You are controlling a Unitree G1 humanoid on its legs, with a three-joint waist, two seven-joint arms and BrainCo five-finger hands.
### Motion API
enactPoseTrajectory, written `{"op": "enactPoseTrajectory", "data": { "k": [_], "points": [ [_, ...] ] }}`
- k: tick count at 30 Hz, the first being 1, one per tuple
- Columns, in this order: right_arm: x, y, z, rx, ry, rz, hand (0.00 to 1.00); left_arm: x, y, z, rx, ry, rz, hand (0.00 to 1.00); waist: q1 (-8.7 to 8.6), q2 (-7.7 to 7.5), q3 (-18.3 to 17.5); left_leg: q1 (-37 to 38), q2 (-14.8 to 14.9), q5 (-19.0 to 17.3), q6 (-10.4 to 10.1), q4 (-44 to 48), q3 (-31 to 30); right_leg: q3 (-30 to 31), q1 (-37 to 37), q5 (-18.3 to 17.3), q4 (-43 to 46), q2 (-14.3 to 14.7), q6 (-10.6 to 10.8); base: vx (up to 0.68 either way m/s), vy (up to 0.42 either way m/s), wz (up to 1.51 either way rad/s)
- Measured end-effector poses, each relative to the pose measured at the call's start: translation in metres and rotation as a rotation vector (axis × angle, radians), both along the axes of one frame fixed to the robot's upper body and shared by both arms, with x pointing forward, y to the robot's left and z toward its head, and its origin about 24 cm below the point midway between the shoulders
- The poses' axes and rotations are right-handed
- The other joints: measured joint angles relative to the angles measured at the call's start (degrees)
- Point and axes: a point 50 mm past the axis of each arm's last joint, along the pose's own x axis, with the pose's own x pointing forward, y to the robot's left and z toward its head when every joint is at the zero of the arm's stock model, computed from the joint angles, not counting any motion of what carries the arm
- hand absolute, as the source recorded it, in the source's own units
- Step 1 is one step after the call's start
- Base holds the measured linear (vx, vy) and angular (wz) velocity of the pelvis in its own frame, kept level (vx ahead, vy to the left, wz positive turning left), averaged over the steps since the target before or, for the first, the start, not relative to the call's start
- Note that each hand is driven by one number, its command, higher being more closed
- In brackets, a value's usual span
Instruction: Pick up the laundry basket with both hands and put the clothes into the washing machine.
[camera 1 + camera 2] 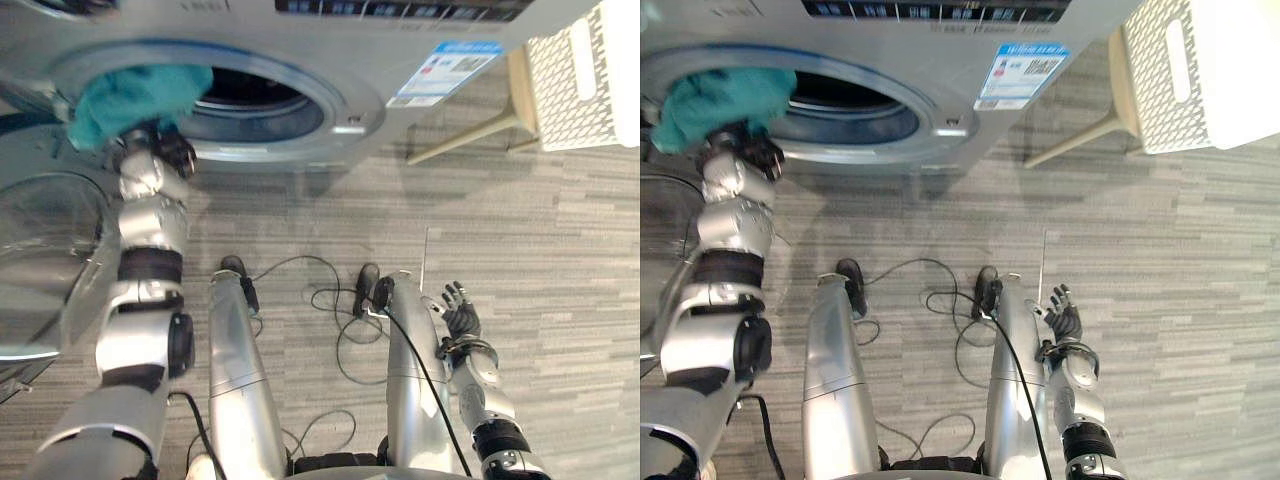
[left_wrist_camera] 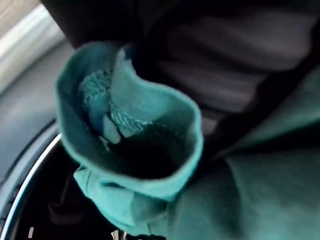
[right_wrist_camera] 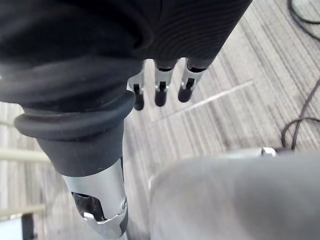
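Left wrist view has the teal cloth (image 2: 150, 165) bunched over the left hand (image 1: 165, 152), so I cannot tell how its fingers sit under the folds. From where I stand, the cloth is up at the left rim of the washer (image 1: 350, 60) opening, partly over the dark drum (image 1: 255, 105), with the hand just below it. It looks light, soft and floppy. It will likely drape and snag on the rim, so a bunched grip mid-cloth seems best. The door (image 1: 40, 260) stands swung out beside that arm. The right hand (image 1: 462, 320) hangs low over the floor (image 1: 560, 250), fingers apart and empty. The white basket (image 1: 575, 80) sits well off to the right.
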Motion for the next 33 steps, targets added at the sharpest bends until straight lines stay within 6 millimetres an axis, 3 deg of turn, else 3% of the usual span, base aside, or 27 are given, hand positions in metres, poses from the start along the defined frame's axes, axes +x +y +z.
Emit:
{"op": "enactPoseTrajectory", "data": {
  "k": [2, 4, 9, 12, 16, 17, 18, 19, 20, 21, 24, 28, 33],
  "points": [
    [-0.005, -0.007, -0.004, 0.0, 0.025, -0.037, 0.0, 0.0, -0.007, 0.037, 0.075, -0.06, -0.02, 1.0, -0.28, 0.02, 0.7, -4.4, 0.9, -0.3, 0.6, 2.0, 0.0, 0.2, -3.8, 0.4, 0.5, 0.7, 0.4, 0.0, 0.044, -0.25],
    [-0.008, -0.006, -0.01, 0.026, 0.048, -0.055, 0.0, 0.0, -0.009, 0.053, 0.11, -0.077, -0.018, 1.0, -0.56, 0.04, 1.4, -7.1, 1.2, -0.6, 1.0, 3.7, 0.2, 0.7, -6.4, 0.5, 1.4, 0.9, 0.5, 0.0, 0.043, -0.19],
    [-0.02, 0.0, -0.021, 0.057, 0.091, -0.076, 0.0, 0.006, -0.011, 0.054, 0.194, -0.027, 0.001, 1.0, -1.26, 0.28, 2.2, -13.1, 3.0, -2.7, 2.2, 8.9, 0.7, 2.4, -12.9, 0.5, 5.1, 2.2, 0.6, -0.01, 0.04, -0.24],
    [-0.024, -0.002, -0.023, 0.058, 0.102, -0.08, 0.0, 0.003, -0.017, 0.078, 0.29, -0.041, 0.022, 1.0, -0.85, 0.3, 2.2, -15.1, 3.2, -2.9, 2.3, 9.9, 1.2, 3.5, -15.7, 0.6, 6.5, 2.4, 1.0, -0.05, 0.006, -0.06],
    [-0.026, -0.004, -0.024, 0.09, 0.089, -0.104, 0.0, -0.016, -0.024, 0.138, 0.382, -0.16, 0.097, 1.0, -1.33, 0.42, 2.3, -18.4, 3.2, -2.8, 2.4, 10.7, 1.3, 4.1, -19.2, 1.8, 6.9, 2.6, 1.2, -0.03, 0.02, -0.08],
    [-0.03, -0.004, -0.026, 0.098, 0.093, -0.106, 0.0, -0.035, -0.025, 0.172, 0.41, -0.259, 0.144, 1.0, -1.48, 0.47, 2.3, -19.4, 3.2, -2.8, 2.5, 11.6, 1.2, 4.5, -20.1, 2.1, 7.2, 2.7, 1.1, 0.01, 0.034, -0.14],
    [-0.033, -0.004, -0.027, 0.105, 0.093, -0.11, 0.0, -0.044, -0.025, 0.186, 0.407, -0.303, 0.161, 1.0, -1.67, 0.55, 2.4, -19.7, 3.2, -2.9, 2.5, 11.9, 1.3, 4.6, -20.4, 2.1, 7.4, 2.7, 1.1, 0.03, 0.052, -0.14],
    [-0.04, -0.004, -0.031, 0.108, 0.103, -0.114, 0.0, -0.064, -0.027, 0.214, 0.395, -0.401, 0.191, 1.0, -1.78, 0.6, 2.4, -20.1, 3.2, -3.0, 2.7, 12.4, 1.6, 5.0, -21.0, 2.1, 7.6, 2.8, 1.1, 0.02, 0.027, -0.07],
    [-0.044, -0.004, -0.034, 0.11, 0.115, -0.117, 0.0, -0.083, -0.029, 0.235, 0.405, -0.474, 0.238, 0.0, -1.77, 0.8, 2.5, -20.3, 3.3, -3.0, 2.7, 12.7, 1.5, 5.0, -21.2, 2.1, 7.6, 2.9, 1.1, 0.03, 0.039, -0.1],
    [-0.05, -0.004, -0.037, 0.115, 0.129, -0.124, 0.0, -0.109, -0.029, 0.259, 0.408, -0.575, 0.305, 0.0, -1.77, 0.82, 2.5, -20.5, 3.4, -3.0, 2.7, 13.2, 1.4, 5.0, -21.2, 2.1, 7.7, 3.0, 1.1, 0.02, 0.03, -0.12],
    [-0.059, -0.005, -0.042, 0.116, 0.144, -0.146, 0.0, -0.16, -0.025, 0.29, 0.375, -0.762, 0.469, 0.0, -1.68, 0.96, 2.5, -20.6, 3.8, -3.5, 3.4, 13.5, 1.8, 5.2, -21.4, 2.1, 7.9, 3.2, 1.1, 0.01, 0.019, -0.05],
    [-0.064, -0.007, -0.041, 0.109, 0.138, -0.153, 0.0, -0.161, -0.014, 0.287, 0.428, -0.715, 0.661, 0.0, -1.51, 1.15, 2.5, -21.2, 4.4, -3.7, 3.8, 13.8, 2.2, 5.4, -22.2, 2.3, 8.0, 3.1, 1.5, 0.0, 0.013, -0.03],
    [-0.067, -0.015, -0.041, 0.128, 0.128, -0.194, 0.0, -0.154, -0.012, 0.284, 0.56, -0.642, 0.746, 0.0, -1.34, 1.19, 2.4, -21.2, 4.1, -3.7, 3.8, 14.5, 2.5, 6.0, -22.7, 2.4, 8.8, 3.4, 1.5, 0.0, 0.003, -0.01]
  ]
}}
